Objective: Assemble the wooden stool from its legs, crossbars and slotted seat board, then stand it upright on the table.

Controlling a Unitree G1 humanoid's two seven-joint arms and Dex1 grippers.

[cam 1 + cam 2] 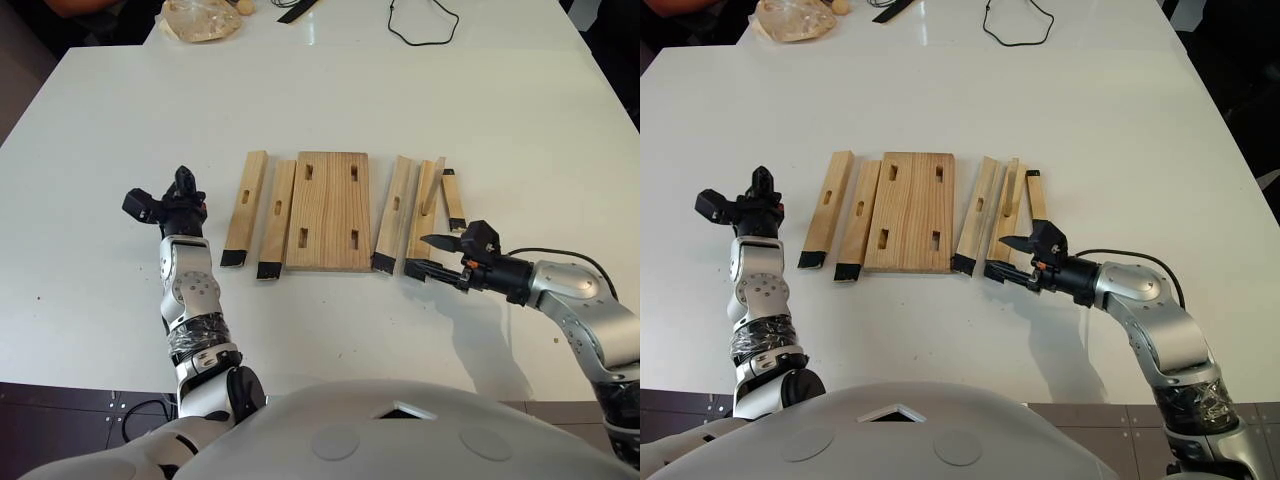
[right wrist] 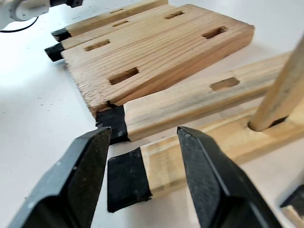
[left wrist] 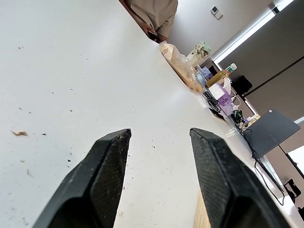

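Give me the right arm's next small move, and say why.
Probably ease the right gripper forward until its open fingers straddle the black-tipped end of the light wooden leg, then close. The jaws are open with that end just ahead between them, nothing is held, and a thin wooden crossbar already sits tilted in this leg's slot.

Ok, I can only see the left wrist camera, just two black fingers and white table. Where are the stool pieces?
Observer: In a row on the table, to the right of your left hand, with the seat board in the middle.
Operator: How many legs are there?
Observer: Four slotted legs, two on each side of the board.
Operator: What's the other hand doing?
Observer: The right hand is open, at the black near end of the slotted leg farthest right.
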